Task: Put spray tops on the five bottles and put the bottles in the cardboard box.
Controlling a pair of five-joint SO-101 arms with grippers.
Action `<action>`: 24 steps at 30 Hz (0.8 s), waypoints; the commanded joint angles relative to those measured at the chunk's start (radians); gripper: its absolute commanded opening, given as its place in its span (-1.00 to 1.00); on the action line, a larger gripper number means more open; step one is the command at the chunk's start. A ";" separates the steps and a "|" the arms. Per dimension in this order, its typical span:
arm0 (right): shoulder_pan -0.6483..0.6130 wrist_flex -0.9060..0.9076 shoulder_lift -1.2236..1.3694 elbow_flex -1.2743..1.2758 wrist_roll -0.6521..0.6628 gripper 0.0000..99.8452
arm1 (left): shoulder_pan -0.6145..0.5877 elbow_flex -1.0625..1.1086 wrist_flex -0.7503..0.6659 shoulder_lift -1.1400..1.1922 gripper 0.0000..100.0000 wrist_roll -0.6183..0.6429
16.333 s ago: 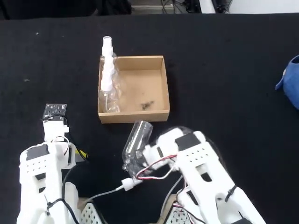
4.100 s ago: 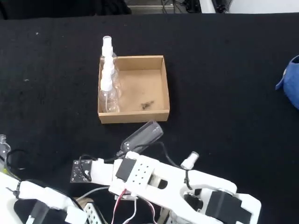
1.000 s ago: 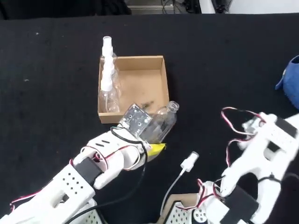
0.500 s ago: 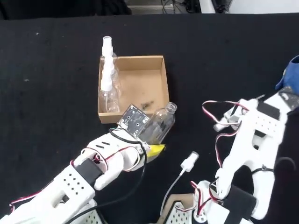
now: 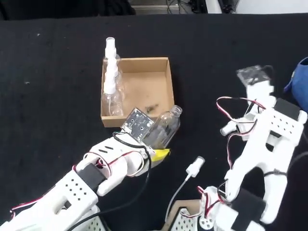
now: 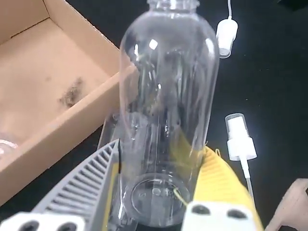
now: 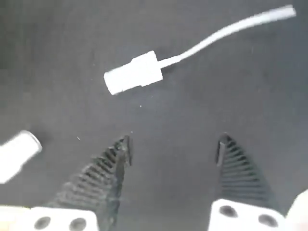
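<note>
Bottle (image 5: pixel 163 127), clear, neck open with no top on it: clamped at its base end in the left gripper (image 6: pixel 161 147), with the grey finger (image 6: pixel 91 178) on one side and the yellow finger (image 6: pixel 216 185) on the other. It is held tilted, neck pointing away from the arm, just beside the near right corner of the cardboard box (image 5: pixel 169 86). In the left wrist view its body overlaps the box's near wall; cannot tell whether they touch.

Three capped bottles (image 5: pixel 112 102) stand upright in a row inside the box, along its left wall.

Spray top (image 5: pixel 195 166) lies on the black table (image 5: pixel 57 62), near the held bottle on its right, thin tube trailing toward the arm bases. Second spray top (image 6: pixel 227 31) lies farther out, past the bottle's neck, apart from the first.

Right gripper (image 7: pixel 174 139): jaws wide apart over bare table. One of the spray tops, which one I cannot tell, lies with its tube just past the fingertips, not touching them.

Blue object (image 5: pixel 301 89) at the table's right edge.
</note>
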 commanded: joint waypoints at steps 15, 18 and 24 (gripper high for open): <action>-0.025 -0.023 0.371 -0.278 1.014 -0.50 | -0.001 -0.022 -0.026 -0.020 -0.94 0.008; -0.066 -0.023 0.375 -0.277 1.099 -0.50 | -0.001 -0.022 -0.026 -0.020 -0.94 0.008; -0.123 -0.058 0.375 -0.193 1.172 -0.50 | -0.002 -0.019 -0.026 -0.020 -0.94 0.008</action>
